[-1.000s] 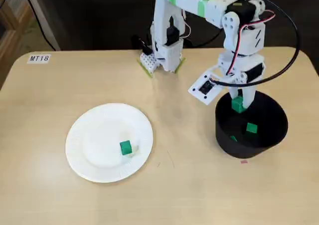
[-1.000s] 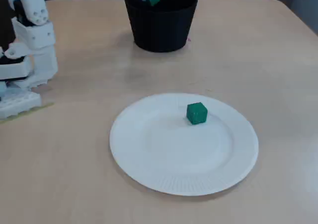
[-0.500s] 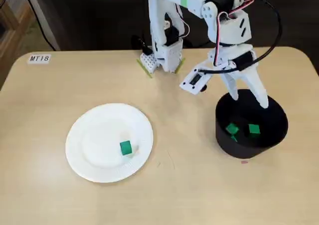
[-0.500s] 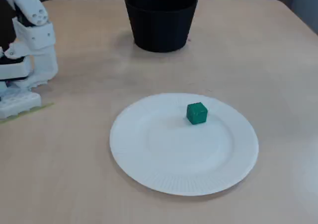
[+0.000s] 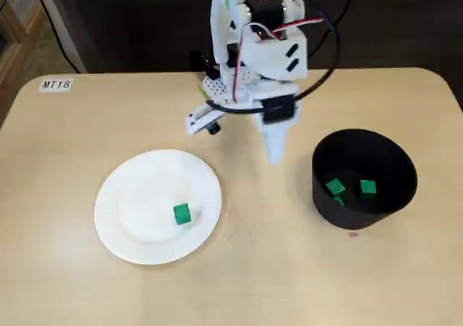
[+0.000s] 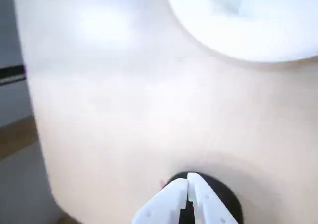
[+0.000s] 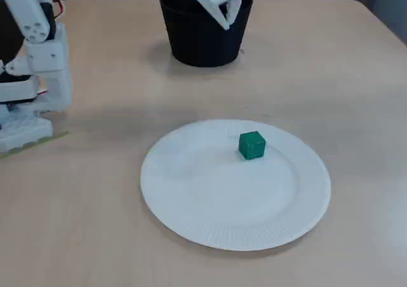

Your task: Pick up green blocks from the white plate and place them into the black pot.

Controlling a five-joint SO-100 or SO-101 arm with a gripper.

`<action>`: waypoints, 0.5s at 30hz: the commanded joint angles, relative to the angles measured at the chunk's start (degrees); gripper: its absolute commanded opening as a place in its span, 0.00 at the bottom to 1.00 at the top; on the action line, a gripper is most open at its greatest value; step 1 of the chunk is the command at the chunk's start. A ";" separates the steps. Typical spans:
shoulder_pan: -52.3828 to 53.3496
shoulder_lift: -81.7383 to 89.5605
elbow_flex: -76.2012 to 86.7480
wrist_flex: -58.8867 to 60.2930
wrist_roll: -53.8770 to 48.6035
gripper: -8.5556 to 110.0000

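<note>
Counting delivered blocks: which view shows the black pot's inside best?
A fixed view looks down into the black pot, showing green blocks inside. In a fixed view only its outer wall shows; the wrist view catches a dark sliver.

A small white label reads "MT18" in dark letters. It lies flat on the table, near the far left corner as a fixed view shows it. No other writing can be read in any view.
</note>
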 commanded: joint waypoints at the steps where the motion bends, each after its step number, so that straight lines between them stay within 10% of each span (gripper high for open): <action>1: 2.29 -17.31 -26.19 13.97 -1.05 0.05; 15: 19.86 -19.07 -23.99 13.71 13.97 0.05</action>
